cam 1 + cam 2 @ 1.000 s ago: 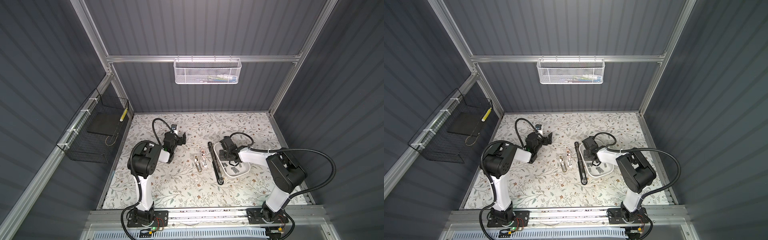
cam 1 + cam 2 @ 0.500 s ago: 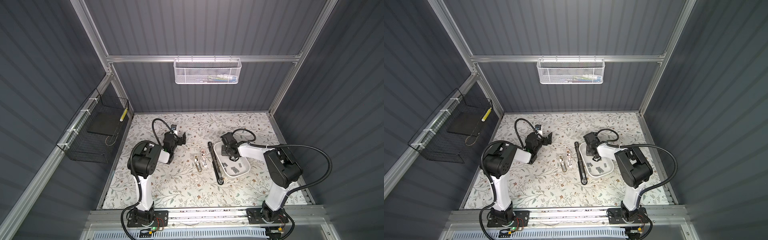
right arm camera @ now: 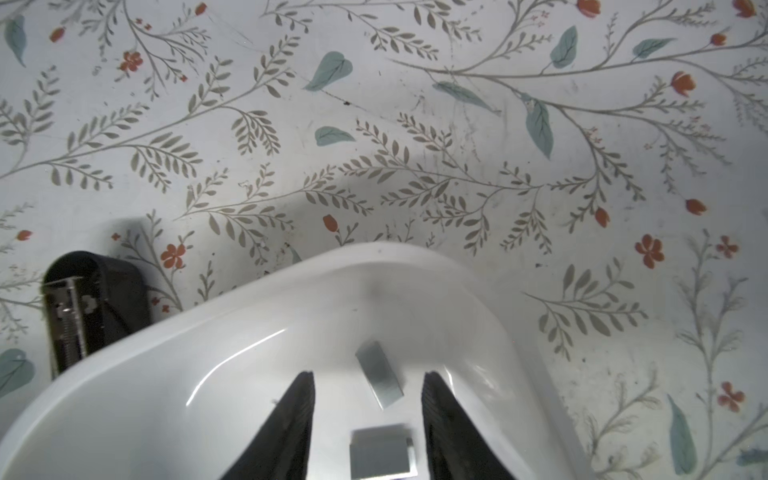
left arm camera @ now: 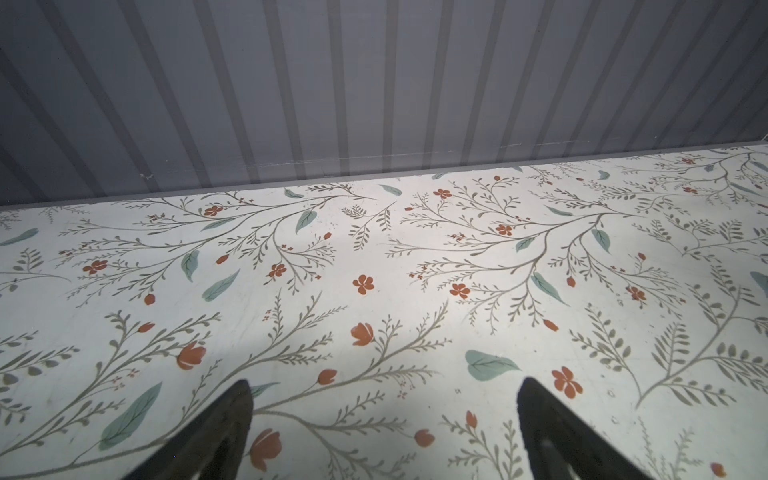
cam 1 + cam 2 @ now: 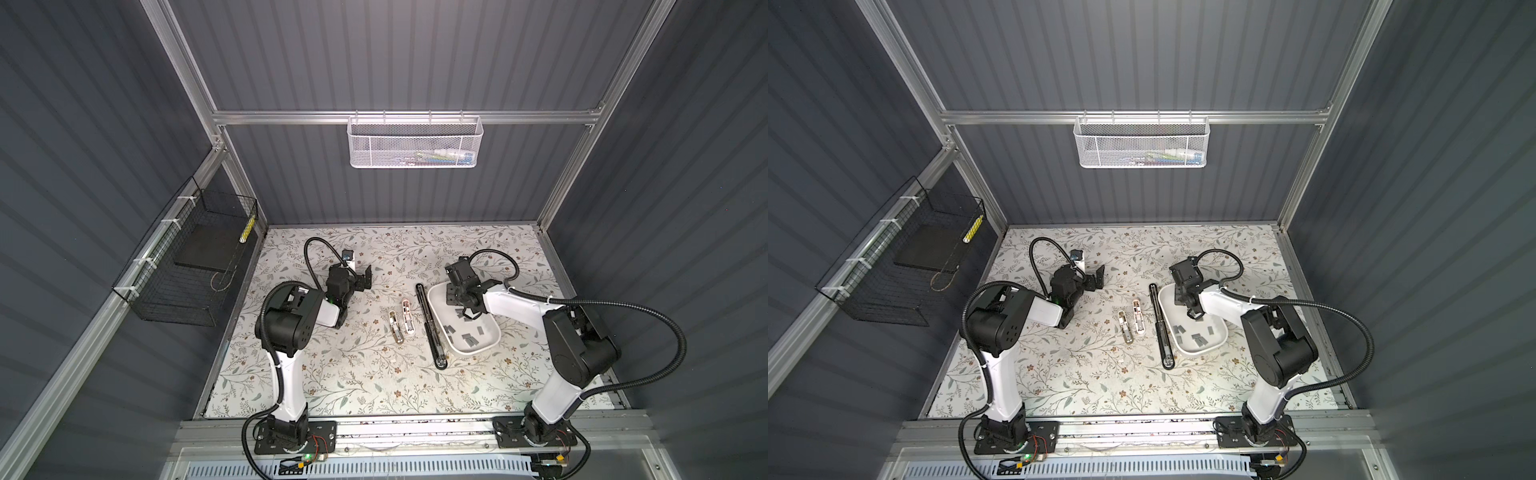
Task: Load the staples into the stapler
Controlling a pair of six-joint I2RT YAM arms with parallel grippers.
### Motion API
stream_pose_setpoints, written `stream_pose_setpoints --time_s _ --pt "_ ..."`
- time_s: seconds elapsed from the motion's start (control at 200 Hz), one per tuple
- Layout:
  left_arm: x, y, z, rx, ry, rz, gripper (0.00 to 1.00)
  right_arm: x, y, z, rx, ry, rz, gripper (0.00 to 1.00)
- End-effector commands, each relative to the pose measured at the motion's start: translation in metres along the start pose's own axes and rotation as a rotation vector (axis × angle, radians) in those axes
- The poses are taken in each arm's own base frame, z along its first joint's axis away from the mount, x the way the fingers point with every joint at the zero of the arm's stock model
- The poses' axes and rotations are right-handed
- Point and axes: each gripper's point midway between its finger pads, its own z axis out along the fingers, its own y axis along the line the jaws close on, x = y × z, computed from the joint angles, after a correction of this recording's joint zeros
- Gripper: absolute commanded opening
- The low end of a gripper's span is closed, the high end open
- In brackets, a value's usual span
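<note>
The staples (image 5: 468, 339) are seen loose in the white tray (image 5: 492, 343), toward the right edge of the worktop (image 5: 332, 374) and just beside the black stapler (image 5: 430, 324). The right claw (image 3: 369, 378) is spread above them, and the left claw (image 4: 384, 381) is spread wide nearer the far left corner.

In the right wrist view the white tray (image 3: 249, 299) hides most of the black stapler (image 3: 95, 299); in both top views what lies in the mesh basket (image 5: 374, 145) is too small to name
</note>
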Motion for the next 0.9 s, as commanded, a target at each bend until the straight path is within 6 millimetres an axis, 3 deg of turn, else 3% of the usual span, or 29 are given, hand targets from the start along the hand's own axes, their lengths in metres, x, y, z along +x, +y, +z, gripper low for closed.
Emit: stream_pose_setpoints --time_s 0.0,0.32,0.535,0.895 --pt "-0.008 -0.002 -0.003 0.012 -0.03 -0.008 0.99 0.014 -0.012 0.012 0.046 0.054 -0.026 0.46" --pt "-0.008 -0.002 -0.002 0.011 -0.031 -0.008 0.99 0.023 -0.002 0.023 -0.03 0.096 -0.03 0.51" --pt "-0.007 -0.002 -0.002 0.013 -0.027 -0.007 0.99 0.026 -0.003 0.026 -0.039 0.114 -0.005 0.38" --pt "-0.008 -0.003 -0.002 0.017 -0.029 -0.009 0.99 0.037 -0.009 0.032 -0.013 0.157 0.019 0.37"
